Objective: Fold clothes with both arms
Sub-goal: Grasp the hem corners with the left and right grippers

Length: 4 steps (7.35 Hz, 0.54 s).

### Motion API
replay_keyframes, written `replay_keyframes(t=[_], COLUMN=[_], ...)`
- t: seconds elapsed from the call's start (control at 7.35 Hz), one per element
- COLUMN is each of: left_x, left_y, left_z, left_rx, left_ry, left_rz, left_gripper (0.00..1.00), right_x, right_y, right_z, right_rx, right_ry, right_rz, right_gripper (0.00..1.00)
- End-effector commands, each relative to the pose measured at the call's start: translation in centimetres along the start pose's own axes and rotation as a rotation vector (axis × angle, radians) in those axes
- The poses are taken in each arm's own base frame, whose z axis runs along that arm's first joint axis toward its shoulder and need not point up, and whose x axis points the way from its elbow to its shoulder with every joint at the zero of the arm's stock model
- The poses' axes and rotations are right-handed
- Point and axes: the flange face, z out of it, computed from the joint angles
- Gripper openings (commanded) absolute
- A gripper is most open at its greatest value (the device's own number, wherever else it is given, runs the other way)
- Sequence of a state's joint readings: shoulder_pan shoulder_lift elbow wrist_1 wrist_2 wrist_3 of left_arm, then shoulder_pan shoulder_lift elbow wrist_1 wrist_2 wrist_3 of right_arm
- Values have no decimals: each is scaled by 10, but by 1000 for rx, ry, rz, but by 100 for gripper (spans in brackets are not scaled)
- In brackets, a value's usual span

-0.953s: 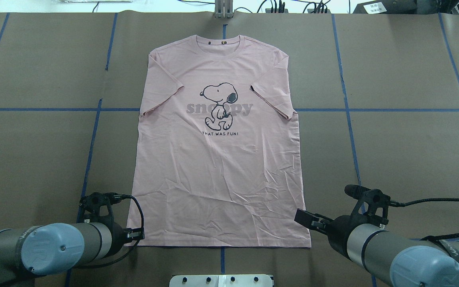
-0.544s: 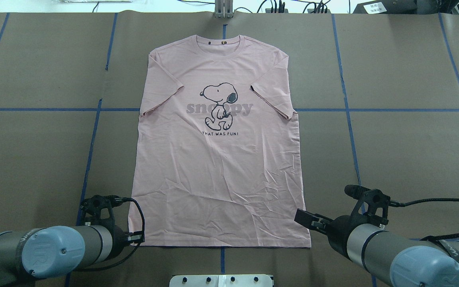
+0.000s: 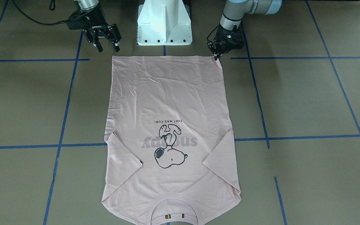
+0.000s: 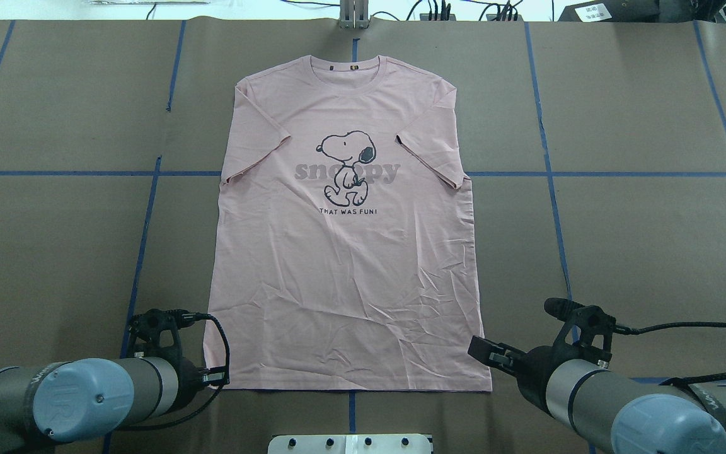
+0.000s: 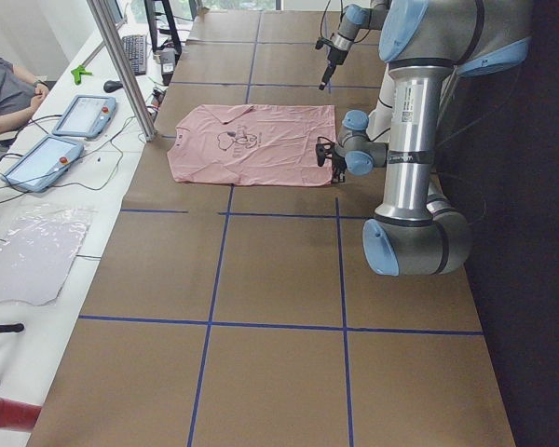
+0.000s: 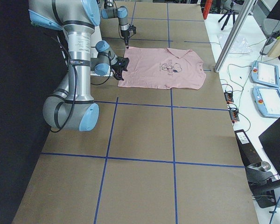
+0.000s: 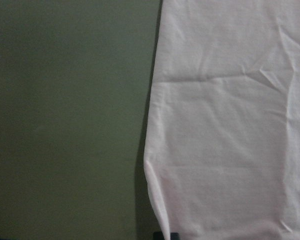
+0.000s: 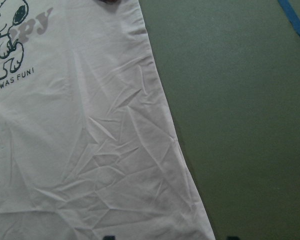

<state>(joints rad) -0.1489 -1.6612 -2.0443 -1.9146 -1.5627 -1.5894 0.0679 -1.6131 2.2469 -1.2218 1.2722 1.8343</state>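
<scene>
The pale pink T-shirt (image 4: 344,271) lies flat and face up on the brown table, collar away from me; it also shows in the front view (image 3: 167,93). My left gripper (image 4: 215,377) sits at the shirt's near left hem corner, low over the table. In the front view the left gripper (image 3: 216,56) looks shut, tips at the corner; I cannot tell whether cloth is pinched. The left wrist view shows the shirt's side edge and corner (image 7: 230,125). My right gripper (image 3: 108,48) is open and empty, just off the near right hem corner (image 4: 481,348).
The white pedestal base (image 3: 164,22) stands between the two arms at the near edge. Blue tape lines (image 4: 549,173) cross the table. Cables and a metal post (image 4: 353,16) are at the far edge. Operator tablets (image 5: 84,112) lie beyond it.
My left gripper has shifted slightly toward the robot's base, down at the hem corner. My right arm has barely moved. The shirt has not moved.
</scene>
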Motion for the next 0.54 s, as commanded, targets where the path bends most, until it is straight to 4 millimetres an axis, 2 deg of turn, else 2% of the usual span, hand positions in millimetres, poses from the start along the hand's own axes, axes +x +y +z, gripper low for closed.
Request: replay_keyframes(t=[0.0, 0.14, 0.41], left_x=[3, 4, 8], left_y=[0, 1, 1], left_z=[-4, -4, -6], left_rx=[-4, -7, -7], left_ry=[10, 11, 20], left_rz=[0, 0, 0], left_gripper=[0, 0, 0], right_x=[1, -3, 0], right_y=[16, 24, 44], right_z=[8, 17, 51], right_rx=[-10, -1, 8], right_ry=[61, 108, 157], right_rz=[17, 10, -3], right_gripper=[57, 57, 59])
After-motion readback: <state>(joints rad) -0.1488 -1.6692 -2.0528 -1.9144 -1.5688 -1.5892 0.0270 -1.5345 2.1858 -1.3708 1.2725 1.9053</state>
